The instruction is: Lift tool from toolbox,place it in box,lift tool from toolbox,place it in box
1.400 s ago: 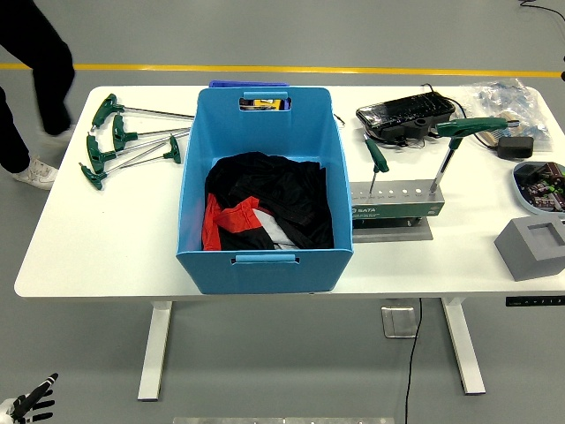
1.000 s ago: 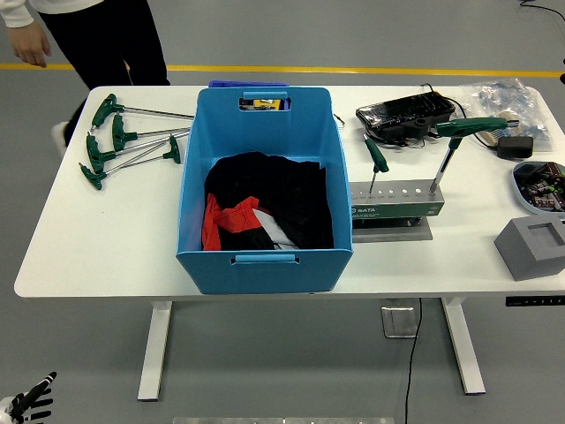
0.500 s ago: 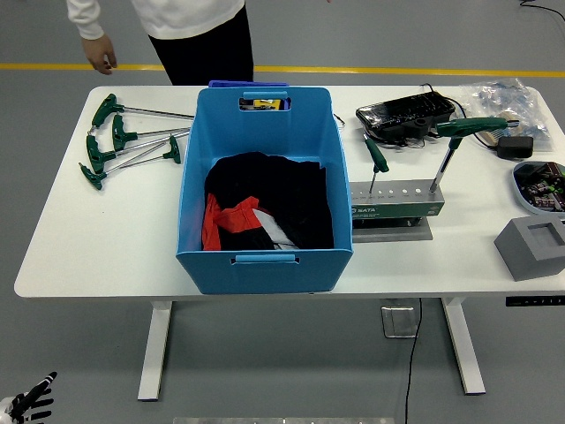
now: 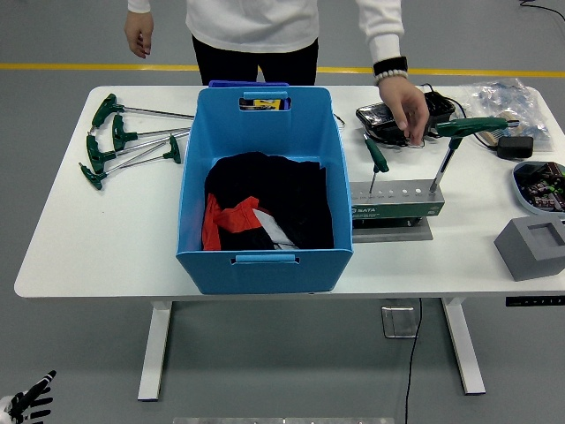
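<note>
Resting low, left hand [image 4: 26, 405] fingers spread, empty

A person in a white top [image 4: 256, 22] stands at the far side, 1 hand [image 4: 408, 110] down on the black device [image 4: 402, 113]. Far right: crinkled clear plastic bag [image 4: 503, 93]; near right: grey block [image 4: 531, 247].

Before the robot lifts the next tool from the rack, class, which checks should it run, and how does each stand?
1. Tools in rack: ok, small wrench and large wrench stand upright.
2. Blue box open on top: ok, cloth inside.
3. Path clear: not ok, person's hand reaches over the black device behind the rack.
4. Left hand ready: not ok, low at the corner, holding nothing.
5. Right hand: cannot tell, out of view.
</note>
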Robot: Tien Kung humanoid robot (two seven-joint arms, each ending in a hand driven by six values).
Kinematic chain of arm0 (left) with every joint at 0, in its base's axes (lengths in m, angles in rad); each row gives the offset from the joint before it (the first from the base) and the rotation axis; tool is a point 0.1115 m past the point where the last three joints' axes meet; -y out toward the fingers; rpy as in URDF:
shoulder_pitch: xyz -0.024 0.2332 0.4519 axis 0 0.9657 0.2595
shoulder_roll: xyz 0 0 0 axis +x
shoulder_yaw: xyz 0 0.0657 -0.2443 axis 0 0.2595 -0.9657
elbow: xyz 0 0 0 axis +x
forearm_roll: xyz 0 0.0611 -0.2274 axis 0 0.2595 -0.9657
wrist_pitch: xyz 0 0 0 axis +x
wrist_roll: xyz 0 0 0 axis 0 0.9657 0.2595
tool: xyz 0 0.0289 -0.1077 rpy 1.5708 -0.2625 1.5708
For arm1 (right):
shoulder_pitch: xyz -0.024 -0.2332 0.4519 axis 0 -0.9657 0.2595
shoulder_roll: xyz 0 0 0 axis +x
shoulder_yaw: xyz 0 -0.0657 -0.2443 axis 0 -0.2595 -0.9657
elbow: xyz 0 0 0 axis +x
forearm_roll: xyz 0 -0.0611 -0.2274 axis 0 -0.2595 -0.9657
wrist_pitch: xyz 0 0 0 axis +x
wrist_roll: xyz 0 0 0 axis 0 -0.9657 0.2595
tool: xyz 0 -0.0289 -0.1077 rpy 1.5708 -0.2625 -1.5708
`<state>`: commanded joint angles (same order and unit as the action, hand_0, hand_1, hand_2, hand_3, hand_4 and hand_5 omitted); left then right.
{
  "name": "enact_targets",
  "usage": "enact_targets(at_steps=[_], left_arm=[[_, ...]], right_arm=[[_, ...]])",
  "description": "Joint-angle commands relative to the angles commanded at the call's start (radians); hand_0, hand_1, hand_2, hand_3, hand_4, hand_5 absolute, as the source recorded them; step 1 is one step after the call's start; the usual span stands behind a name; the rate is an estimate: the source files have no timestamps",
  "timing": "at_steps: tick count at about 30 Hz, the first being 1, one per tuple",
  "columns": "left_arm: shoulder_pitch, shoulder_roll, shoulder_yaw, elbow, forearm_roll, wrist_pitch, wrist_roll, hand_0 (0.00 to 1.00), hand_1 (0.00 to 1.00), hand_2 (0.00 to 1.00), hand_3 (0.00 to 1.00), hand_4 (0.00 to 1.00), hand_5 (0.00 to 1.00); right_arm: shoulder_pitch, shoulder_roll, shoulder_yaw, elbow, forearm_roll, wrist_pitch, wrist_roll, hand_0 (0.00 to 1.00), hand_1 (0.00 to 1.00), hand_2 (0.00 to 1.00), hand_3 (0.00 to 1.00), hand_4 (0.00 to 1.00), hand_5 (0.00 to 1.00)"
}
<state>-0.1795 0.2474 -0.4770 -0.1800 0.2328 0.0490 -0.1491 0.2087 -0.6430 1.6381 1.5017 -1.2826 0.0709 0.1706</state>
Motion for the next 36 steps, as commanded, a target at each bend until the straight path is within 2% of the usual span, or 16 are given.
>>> enact_targets(at_steps=[4, 5, 7, 10, 11, 16, 17, 20, 24, 27, 29, 34, 35, 36], left_arm=[[-0.003, 0.003, -0.024, 0.0, 0.019, 0.002, 0.002, 0.732, 0.695, 0.737, 0.729, 0.819, 0.671], [-0.004, 0.003, -0.031, 0.0, 0.024, 0.002, 0.003, 0.731, 0.695, 0.736, 0.729, 0.819, 0.671], [-0.006, 0.003, -0.041, 0.0, 0.031, 0.003, 0.003, 0.731, 0.695, 0.736, 0.729, 0.819, 0.671], [-0.006, 0.002, -0.049, 0.0, 0.04, 0.003, 0.004, 0.731, 0.695, 0.736, 0.729, 0.819, 0.671], [-0.005, 0.001, -0.05, 0.0, 0.042, 0.003, 0.004, 0.731, 0.695, 0.733, 0.728, 0.818, 0.671], [0.0, 0.001, -0.056, 0.0, 0.047, 0.004, 0.006, 0.731, 0.695, 0.733, 0.728, 0.818, 0.671], [0.001, 0.001, -0.057, 0.0, 0.047, 0.004, 0.006, 0.731, 0.695, 0.735, 0.728, 0.818, 0.671], [0.008, 0.003, -0.058, 0.0, 0.046, 0.004, 0.006, 0.731, 0.695, 0.735, 0.728, 0.818, 0.671], [0.013, 0.004, -0.062, 0.0, 0.05, 0.005, 0.008, 0.731, 0.695, 0.735, 0.728, 0.818, 0.671], [0.015, 0.005, -0.066, 0.0, 0.054, 0.006, 0.006, 0.731, 0.695, 0.735, 0.728, 0.818, 0.671], [0.017, 0.006, -0.073, 0.0, 0.061, 0.006, 0.008, 0.731, 0.694, 0.733, 0.727, 0.817, 0.671], [0.024, 0.007, -0.087, 0.0, 0.076, 0.007, 0.01, 0.731, 0.694, 0.733, 0.727, 0.817, 0.671], [0.025, 0.007, -0.09, 0.0, 0.079, 0.007, 0.011, 0.731, 0.694, 0.734, 0.728, 0.817, 0.671], [0.026, 0.006, -0.093, 0.0, 0.082, 0.007, 0.011, 0.731, 0.694, 0.734, 0.728, 0.817, 0.671]], right_arm=[[0.044, -0.049, -0.052, -0.011, -0.151, 0.011, -0.005, 0.998, 0.949, 0.941, 0.976, 0.998, 0.998], [0.058, -0.062, -0.068, -0.015, -0.181, 0.015, -0.007, 0.998, 0.953, 0.941, 0.981, 0.998, 0.952], [0.087, -0.086, -0.1, -0.027, -0.233, 0.022, -0.011, 0.998, 0.953, 0.941, 0.981, 0.998, 0.952], [0.154, -0.129, -0.175, -0.063, -0.324, 0.035, -0.02, 0.998, 0.953, 0.941, 0.981, 0.998, 0.952], [0.172, -0.137, -0.197, -0.076, -0.352, 0.04, -0.024, 0.998, 0.95, 0.948, 0.985, 0.998, 0.927], [0.277, -0.154, -0.331, -0.16, -0.514, 0.062, -0.038, 0.998, 0.95, 0.948, 0.985, 0.998, 0.927], [0.302, -0.154, -0.364, -0.179, -0.542, 0.065, -0.039, 0.998, 0.95, 0.944, 0.981, 0.998, 0.894], [0.387, -0.146, -0.475, -0.244, -0.586, 0.077, -0.042, 0.998, 0.95, 0.944, 0.981, 0.998, 0.894], [0.494, -0.121, -0.632, -0.327, -0.579, 0.088, -0.032, 0.998, 0.947, 0.931, 0.975, 0.998, 0.87], [0.559, -0.094, -0.723, -0.388, -0.569, 0.122, -0.046, 0.998, 0.947, 0.931, 0.975, 0.998, 0.87], [0.59, -0.076, -0.769, -0.416, -0.569, 0.14, -0.053, 0.998, 0.93, 0.907, 0.952, 0.998, 0.832], [0.646, -0.027, -0.832, -0.456, -0.591, 0.172, -0.078, 0.998, 0.93, 0.907, 0.952, 0.998, 0.832], [0.655, -0.018, -0.842, -0.461, -0.595, 0.178, -0.082, 0.989, 0.88, 0.848, 0.92, 0.998, 0.807], [0.669, -0.003, -0.854, -0.471, -0.601, 0.181, -0.088, 0.989, 0.88, 0.848, 0.92, 0.998, 0.807]])
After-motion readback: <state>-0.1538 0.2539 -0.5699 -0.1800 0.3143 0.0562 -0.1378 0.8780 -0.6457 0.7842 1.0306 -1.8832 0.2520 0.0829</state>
